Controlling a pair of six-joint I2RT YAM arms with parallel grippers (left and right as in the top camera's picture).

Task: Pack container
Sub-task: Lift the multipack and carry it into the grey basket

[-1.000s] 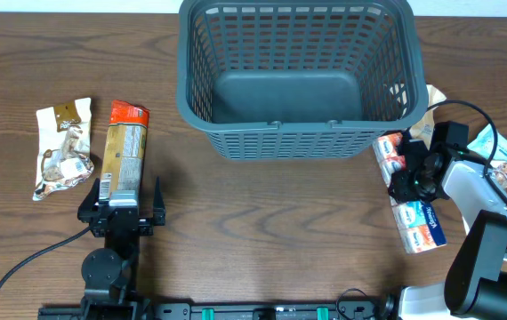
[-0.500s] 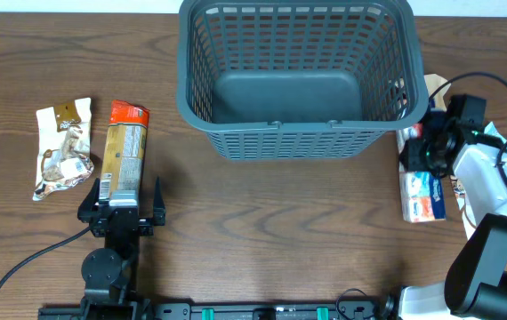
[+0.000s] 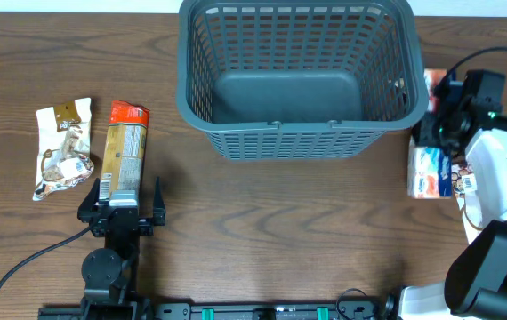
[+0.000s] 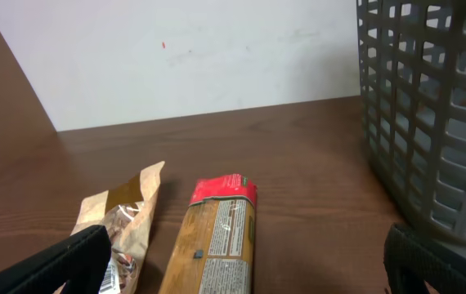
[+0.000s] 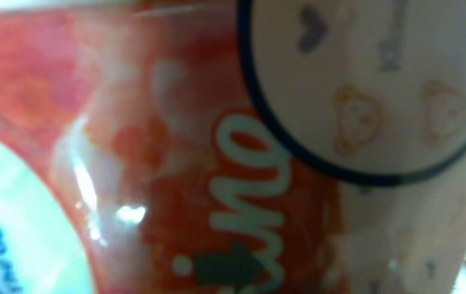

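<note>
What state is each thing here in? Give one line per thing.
basket, upright, empty.
left gripper, open.
right gripper, shut on the red and blue packet.
yellow packet, lying flat, its end below the left gripper's open jaws.
brown packet, lying flat, untouched.
red and blue packet, gripped, outside the basket.

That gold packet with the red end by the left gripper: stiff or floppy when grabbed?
The gold packet lies straight with crisp edges, so probably fairly stiff. Its film wrap might slip along the smooth table when pushed.
</note>
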